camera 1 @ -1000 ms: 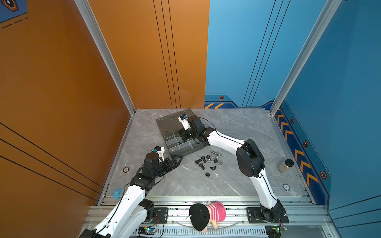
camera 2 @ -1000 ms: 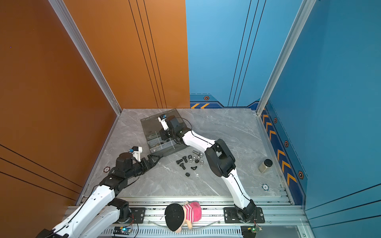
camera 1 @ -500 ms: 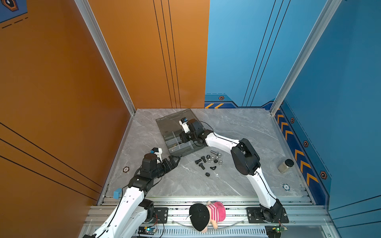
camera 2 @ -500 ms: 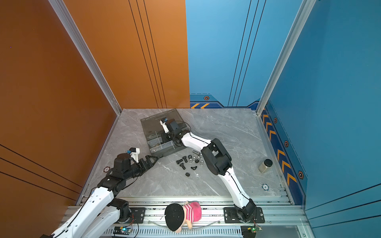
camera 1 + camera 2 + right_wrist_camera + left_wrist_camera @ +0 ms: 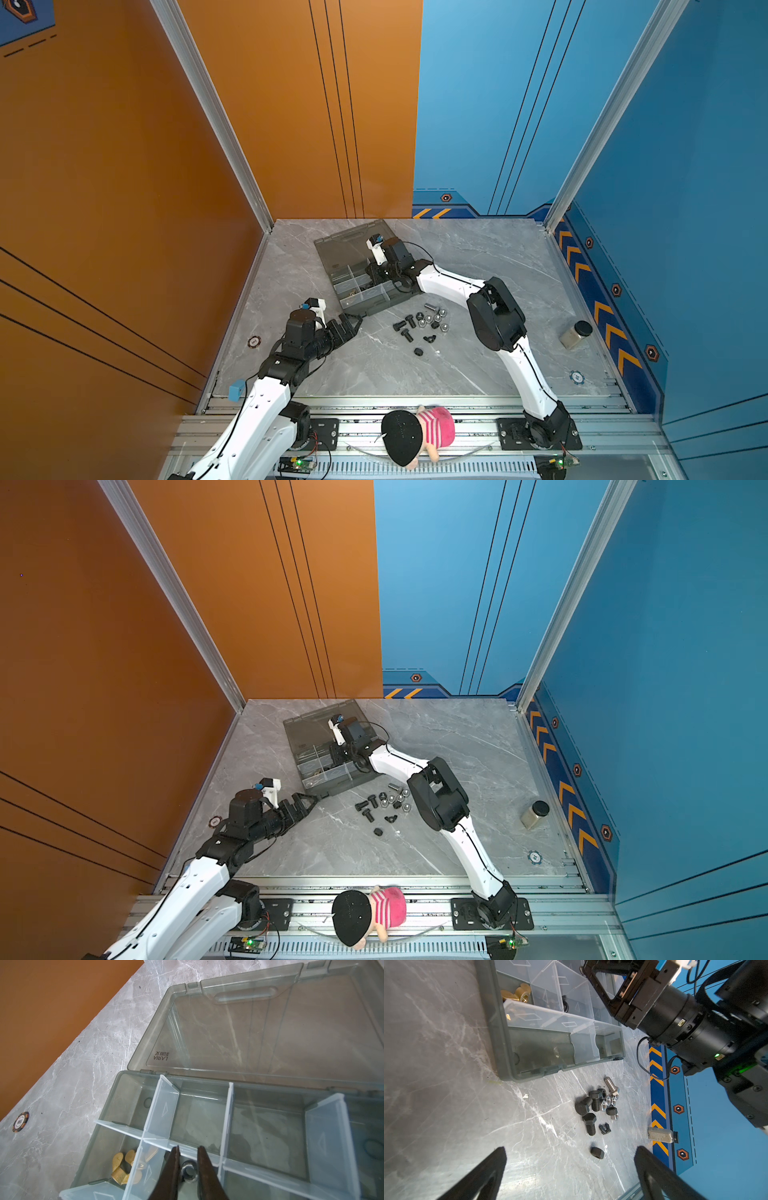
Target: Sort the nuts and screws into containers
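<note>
The smoky grey organiser case lies open at the back left in both top views, its lid flat behind it. My right gripper reaches into a middle cell. Its jaws are slightly apart, and a silver nut lies on the cell floor between them. Brass wing nuts sit in the neighbouring cell. Loose black screws, a silver screw, silver nuts, a black wing nut and a lone black nut lie on the table. My left gripper hovers wide open and empty, left of the pile.
A glass jar with a black lid stands near the right wall. A poker chip lies by the left wall and a blue chip at the front right. A plush doll rests on the front rail.
The right gripper's jaws have parted inside the case, with the silver nut now lying between them. The right arm shifted slightly left. The left arm has barely moved.
</note>
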Controlling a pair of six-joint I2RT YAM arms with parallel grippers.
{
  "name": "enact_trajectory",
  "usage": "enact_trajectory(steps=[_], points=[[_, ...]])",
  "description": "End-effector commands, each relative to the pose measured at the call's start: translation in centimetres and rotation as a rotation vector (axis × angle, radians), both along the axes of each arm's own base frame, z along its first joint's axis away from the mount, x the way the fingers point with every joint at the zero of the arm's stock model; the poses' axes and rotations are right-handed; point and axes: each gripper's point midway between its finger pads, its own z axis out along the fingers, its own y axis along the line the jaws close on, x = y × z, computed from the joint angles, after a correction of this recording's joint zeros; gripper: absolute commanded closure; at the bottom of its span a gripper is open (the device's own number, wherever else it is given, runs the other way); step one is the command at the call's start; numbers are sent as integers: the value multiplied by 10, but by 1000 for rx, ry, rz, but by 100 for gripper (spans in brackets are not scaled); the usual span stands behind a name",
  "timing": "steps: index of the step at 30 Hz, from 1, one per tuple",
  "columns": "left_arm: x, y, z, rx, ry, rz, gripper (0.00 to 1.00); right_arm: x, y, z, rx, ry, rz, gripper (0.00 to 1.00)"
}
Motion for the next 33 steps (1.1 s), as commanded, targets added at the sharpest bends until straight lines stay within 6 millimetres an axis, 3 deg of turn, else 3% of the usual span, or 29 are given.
enact_trajectory(steps=[1, 10, 18, 21, 23, 30, 33], points=[[-2, 0, -1, 9, -8, -21, 2, 1, 2, 10, 10, -5, 2, 77], [-3, 0, -3, 2, -4, -12, 2, -16, -17, 50, 29, -18, 11, 70], [3, -4, -2, 0, -17, -17, 2, -59, -55, 77, 30, 11, 12, 67], [6, -6, -1, 8, -16, -27, 2, -81, -74, 70, -33, 39, 31, 64], [7, -8, 0, 7, -16, -35, 2, -86, -100, 64, -87, 69, 25, 61], [7, -15, -1, 3, -11, -60, 2, -154, -170, 33, -368, 143, 215, 47], [5, -15, -1, 6, -10, -59, 2, -176, -193, 28, -400, 193, 269, 43]])
